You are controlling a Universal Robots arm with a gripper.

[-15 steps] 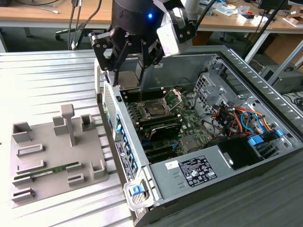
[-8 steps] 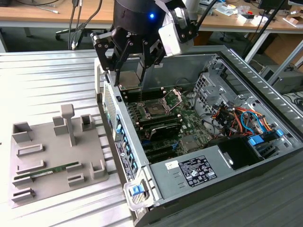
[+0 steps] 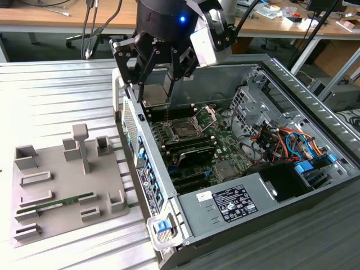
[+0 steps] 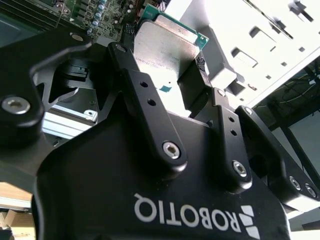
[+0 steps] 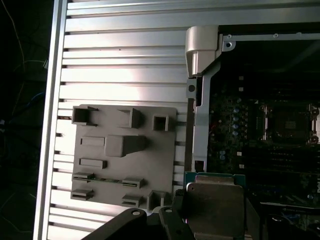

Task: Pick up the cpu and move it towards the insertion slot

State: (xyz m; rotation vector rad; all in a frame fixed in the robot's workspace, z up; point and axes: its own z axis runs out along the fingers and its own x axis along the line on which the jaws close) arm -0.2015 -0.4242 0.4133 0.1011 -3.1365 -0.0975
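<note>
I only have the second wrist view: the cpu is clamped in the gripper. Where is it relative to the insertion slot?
Observer: In the exterior view the cpu hangs near the case's wall, on the exterior view's left of the insertion slot, not over it.
Operator: Is the slot open?
Observer: Its metal bracket stands raised and the dark socket is uncovered.
Operator: What's on the holder beside the case?
Observer: A green memory stick lies on the grey tray.

I can't see the whole cpu [image 4: 165, 40] — fingers [image 4: 147, 107] of the tool [image 4: 160, 62] cover part, and frame edges crop the tool.
</note>
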